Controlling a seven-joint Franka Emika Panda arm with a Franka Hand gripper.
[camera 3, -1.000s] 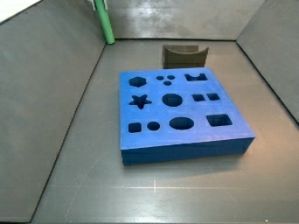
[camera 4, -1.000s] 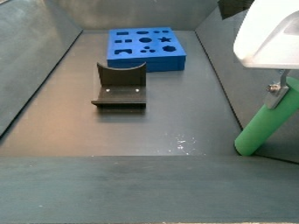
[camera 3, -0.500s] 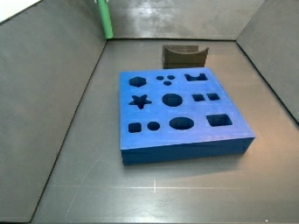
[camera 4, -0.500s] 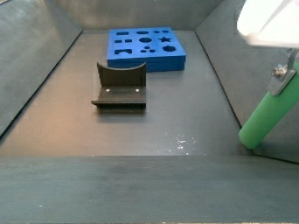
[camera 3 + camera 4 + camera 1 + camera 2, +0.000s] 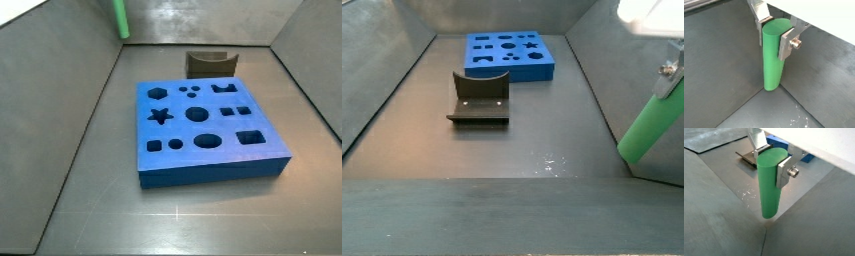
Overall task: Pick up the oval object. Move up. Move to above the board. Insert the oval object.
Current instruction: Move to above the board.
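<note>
Green and upright, the oval object (image 5: 773, 55) hung in the gripper (image 5: 776, 34), the jaws clamped on its upper end, its lower tip apparently just clear of the grey tabletop (image 5: 516, 150) in a corner of the enclosure. The board (image 5: 209, 130) lay well apart, beyond the fixture (image 5: 480, 98). The lift seemed the step in hand; it likely called for a straight vertical rise, keeping the peg plumb and away from the nearby walls before any sideways travel.
</note>
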